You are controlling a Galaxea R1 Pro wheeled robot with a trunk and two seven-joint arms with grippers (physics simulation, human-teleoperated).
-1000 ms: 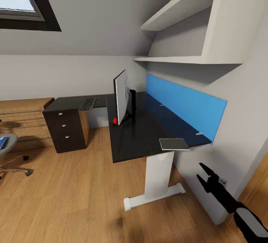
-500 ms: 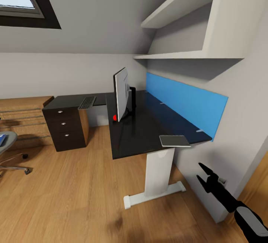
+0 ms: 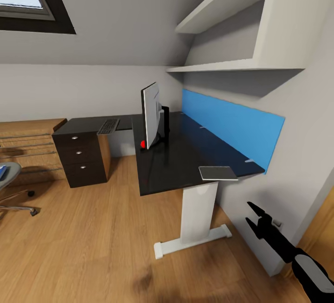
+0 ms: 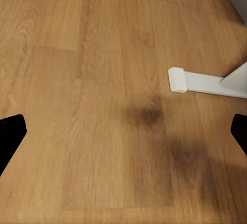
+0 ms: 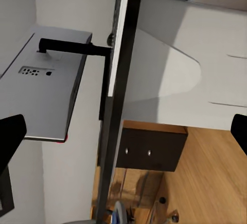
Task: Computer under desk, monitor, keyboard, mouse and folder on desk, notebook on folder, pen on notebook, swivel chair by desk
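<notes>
The black-topped desk [image 3: 176,164] stands against the blue back panel. On it the monitor [image 3: 150,117] stands edge-on, its pale back [image 5: 41,85] showing in the right wrist view. The keyboard [image 3: 108,126] lies on the far wing above the drawer unit. A grey notebook [image 3: 218,173] rests at the desk's near right corner. At the left edge, the swivel chair [image 3: 10,180] carries the blue folder [image 3: 2,172]. My right gripper [image 3: 249,213] hangs open beside the desk's pedestal leg. My left gripper [image 4: 123,134] is open over bare floor. Computer, mouse and pen are out of view.
The dark drawer unit [image 3: 83,158] stands under the desk's far wing, with a low light-wood cabinet [image 3: 28,148] to its left. White shelves [image 3: 232,66] jut out above the desk. The desk's white foot [image 4: 198,81] lies on the wood floor [image 3: 93,238].
The whole picture has shifted slightly as the camera moved, so the chair sits closer to the left edge. Nothing on the desk has moved, and both grippers remain open.
</notes>
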